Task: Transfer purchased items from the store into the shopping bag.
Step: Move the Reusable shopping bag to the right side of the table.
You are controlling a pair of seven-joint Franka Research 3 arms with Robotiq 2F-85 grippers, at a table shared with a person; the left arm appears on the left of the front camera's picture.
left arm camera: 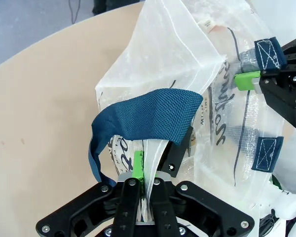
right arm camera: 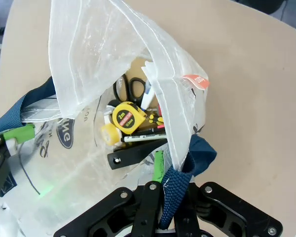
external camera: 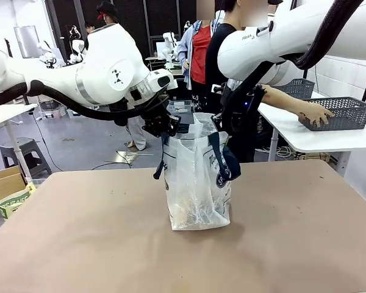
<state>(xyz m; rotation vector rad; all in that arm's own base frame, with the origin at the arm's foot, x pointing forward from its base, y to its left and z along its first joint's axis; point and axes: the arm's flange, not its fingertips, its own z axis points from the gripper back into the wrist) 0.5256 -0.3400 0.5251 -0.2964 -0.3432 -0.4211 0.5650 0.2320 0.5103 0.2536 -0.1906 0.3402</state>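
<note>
Both arms are acting as a bag stand. Left gripper (left arm camera: 155,160) is clamping the shopping bag (external camera: 198,183) rim just under a navy handle (left arm camera: 148,116); right gripper (right arm camera: 166,173) is pinching the opposite strap plus film. Bag is standing mid-table (external camera: 79,232), with a tape measure (right arm camera: 126,117) and scissors (right arm camera: 128,88) lying inside. Person's hand (external camera: 317,113) is at the edge of the grey basket (external camera: 351,105) on the side table, well apart from the bag. Judgement: grips should be pulling apart and level, because slack film is folding over the mouth and items could snag there.
</note>
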